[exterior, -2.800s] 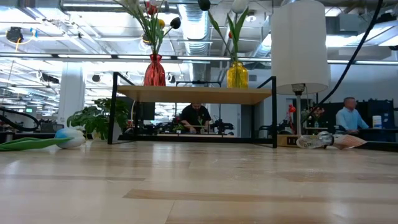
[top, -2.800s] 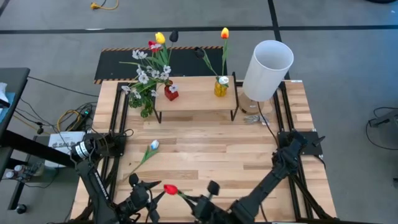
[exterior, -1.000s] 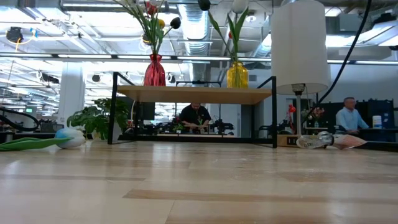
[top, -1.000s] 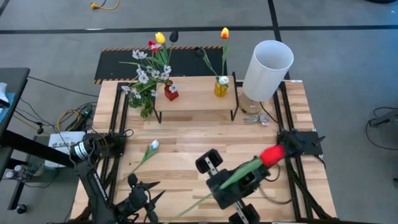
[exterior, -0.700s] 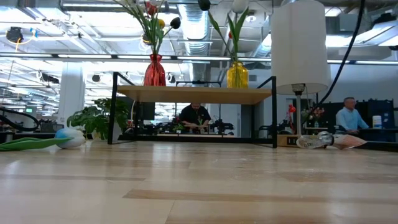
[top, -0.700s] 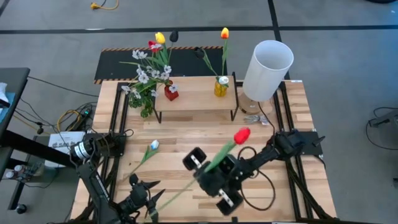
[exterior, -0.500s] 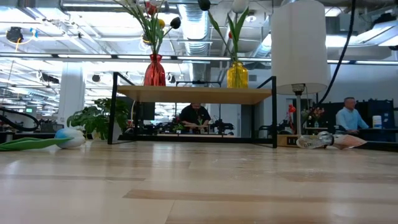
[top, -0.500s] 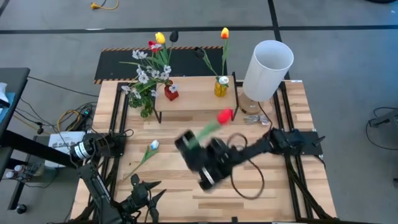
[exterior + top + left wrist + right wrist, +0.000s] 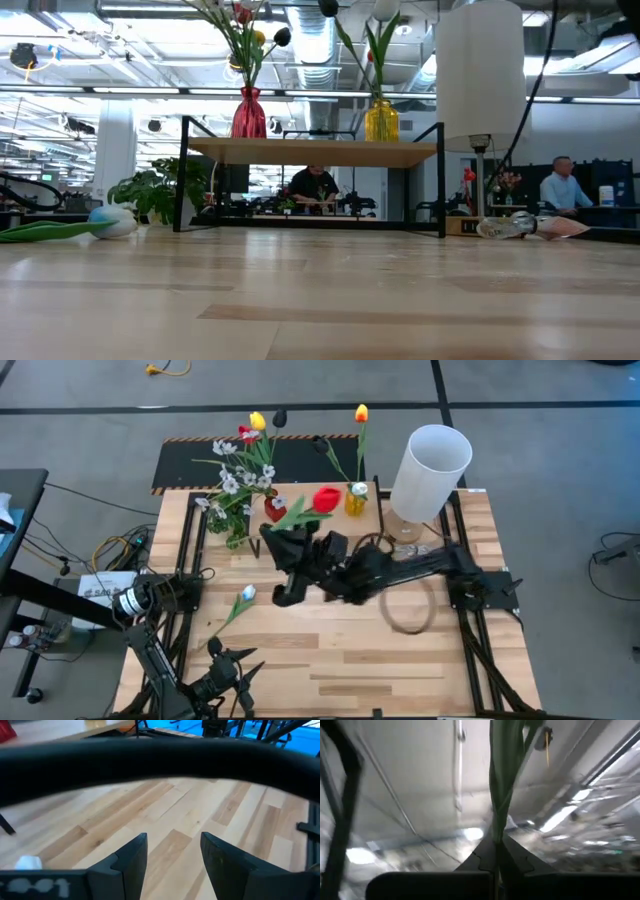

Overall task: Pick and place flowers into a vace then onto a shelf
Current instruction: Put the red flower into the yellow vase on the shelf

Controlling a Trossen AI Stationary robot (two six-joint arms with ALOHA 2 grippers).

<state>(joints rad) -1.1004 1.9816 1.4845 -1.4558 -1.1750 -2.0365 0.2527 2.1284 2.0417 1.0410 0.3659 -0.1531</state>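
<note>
My right gripper (image 9: pixel 296 532) is shut on a red tulip (image 9: pixel 325 498); its head hangs above the shelf (image 9: pixel 320 520), between the red vase (image 9: pixel 275 510) and the yellow vase (image 9: pixel 355 500). Both vases stand on the shelf and hold flowers. A white-and-blue tulip (image 9: pixel 246 593) lies flat on the table, and shows at the left of the low view (image 9: pixel 108 221). My left gripper (image 9: pixel 228 666) waits open at the near edge, over bare wood (image 9: pixel 172 852). The low view shows neither gripper. My right gripper pinches the red tulip's green stem (image 9: pixel 499 820) between its two fingers (image 9: pixel 485 852). The fingers point upward, toward the ceiling, and lie across the stem. The flower is lifted clear of the table, well slanted, with its leaves (image 9: pixel 293 515) and head above the fingers.
A white lamp shade (image 9: pixel 430 458) stands at the shelf's right end. A bushy green potted plant stands by the shelf's left leg. The right arm stretches across the table's middle. People sit in the room beyond (image 9: pixel 560 185).
My right gripper has swung from the near middle of the table toward the far edge and leftward, up to the shelf, staying shut on the stem. It has tipped upward. The red tulip went with it, and is now held slanted by the shelf.
</note>
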